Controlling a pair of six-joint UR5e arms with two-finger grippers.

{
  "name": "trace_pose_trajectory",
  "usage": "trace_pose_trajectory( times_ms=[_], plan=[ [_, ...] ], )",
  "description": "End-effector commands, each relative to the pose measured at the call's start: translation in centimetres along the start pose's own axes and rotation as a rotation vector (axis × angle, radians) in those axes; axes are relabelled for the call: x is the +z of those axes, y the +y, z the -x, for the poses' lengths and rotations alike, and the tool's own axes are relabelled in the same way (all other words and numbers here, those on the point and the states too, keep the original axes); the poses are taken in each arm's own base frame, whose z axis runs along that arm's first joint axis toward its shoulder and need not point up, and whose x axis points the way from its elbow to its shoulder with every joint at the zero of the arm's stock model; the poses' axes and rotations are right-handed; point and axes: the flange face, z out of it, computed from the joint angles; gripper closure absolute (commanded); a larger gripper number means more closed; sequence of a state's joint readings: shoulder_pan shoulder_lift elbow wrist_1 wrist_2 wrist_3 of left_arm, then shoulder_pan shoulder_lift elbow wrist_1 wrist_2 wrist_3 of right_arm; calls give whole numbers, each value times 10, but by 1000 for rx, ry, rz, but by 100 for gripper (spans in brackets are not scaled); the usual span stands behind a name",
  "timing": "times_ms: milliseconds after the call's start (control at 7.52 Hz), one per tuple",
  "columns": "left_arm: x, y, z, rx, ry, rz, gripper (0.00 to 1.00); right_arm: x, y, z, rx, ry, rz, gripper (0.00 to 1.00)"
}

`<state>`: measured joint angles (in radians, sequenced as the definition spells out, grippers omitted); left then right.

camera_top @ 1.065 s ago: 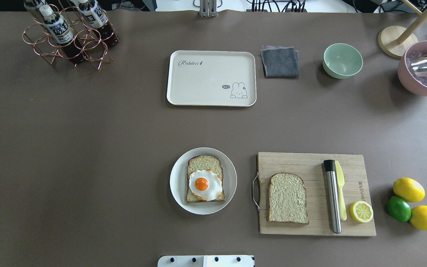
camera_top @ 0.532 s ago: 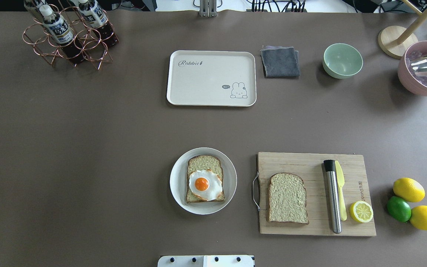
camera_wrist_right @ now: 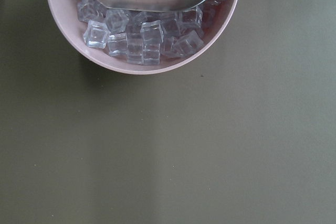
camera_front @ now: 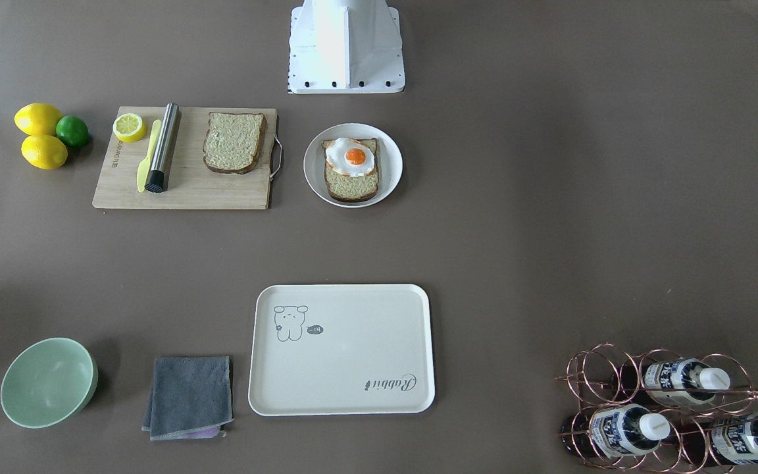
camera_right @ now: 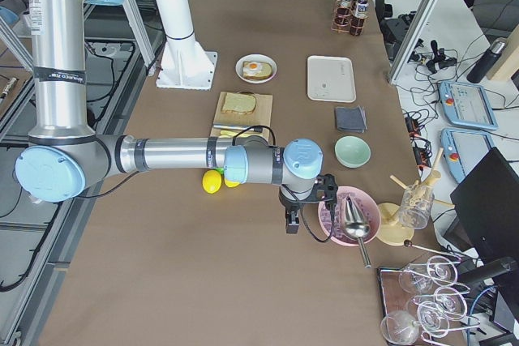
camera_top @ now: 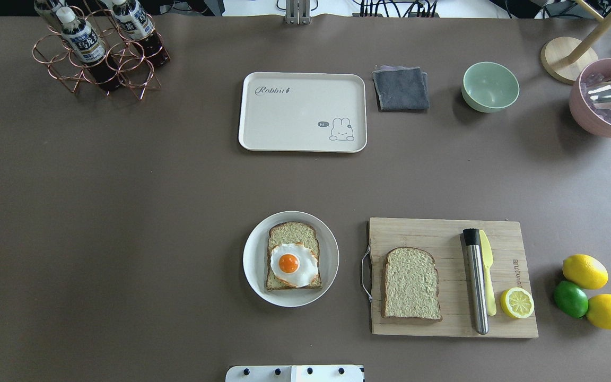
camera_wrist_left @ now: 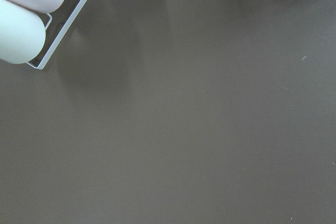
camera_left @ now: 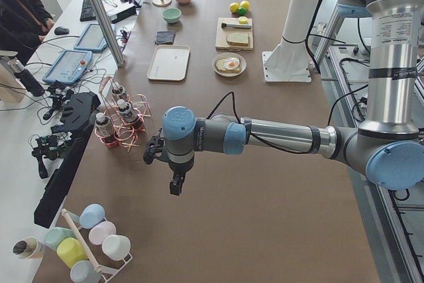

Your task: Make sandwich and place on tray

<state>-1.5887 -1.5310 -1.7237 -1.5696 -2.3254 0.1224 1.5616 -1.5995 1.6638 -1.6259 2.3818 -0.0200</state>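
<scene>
A round white plate (camera_top: 252,260) near the table's front holds one bread slice (camera_top: 293,232) with a fried egg (camera_top: 294,264) on top. A second bread slice (camera_top: 410,284) lies on the wooden cutting board (camera_top: 443,233) to its right. The cream tray (camera_top: 300,114) with "Rabbit" script lies bare at the far middle. Both arms are out at the table's ends, far from the food. My left gripper (camera_left: 173,187) hangs near the bottle rack, my right gripper (camera_right: 290,223) next to the pink bowl. They show only in the side views, so I cannot tell whether they are open or shut.
On the board lie a steel rod (camera_top: 476,281), a yellow knife (camera_top: 487,276) and a lemon half (camera_top: 516,303). Lemons and a lime (camera_top: 570,298) lie right of it. A grey cloth (camera_top: 401,88), green bowl (camera_top: 490,86), pink ice bowl (camera_top: 602,114) and bottle rack (camera_top: 98,53) stand along the back.
</scene>
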Motion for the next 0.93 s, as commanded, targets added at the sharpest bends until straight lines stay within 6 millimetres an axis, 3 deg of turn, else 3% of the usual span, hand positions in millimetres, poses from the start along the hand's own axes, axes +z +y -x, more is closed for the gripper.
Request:
trace_pose_trajectory(
  times_ms=[0,266,399,532,665,798],
  plan=[
    [-6,-16,-43,87,5,-18,2,0,0,-1,1,3,1,0],
    [-39,-56,-103,232,27,-108,2,1,7,-7,14,1,3,0],
    [-47,-94,-162,355,75,-151,2,-3,10,-13,29,1,-6,0],
    [-53,-119,-210,392,106,-178,2,-11,11,-19,42,0,-24,0],
    [-43,-136,-269,433,136,-206,2,-14,9,-19,41,0,-29,0],
    [-37,-141,-280,387,75,-259,2,-20,7,-12,36,-5,-42,0]
  ],
)
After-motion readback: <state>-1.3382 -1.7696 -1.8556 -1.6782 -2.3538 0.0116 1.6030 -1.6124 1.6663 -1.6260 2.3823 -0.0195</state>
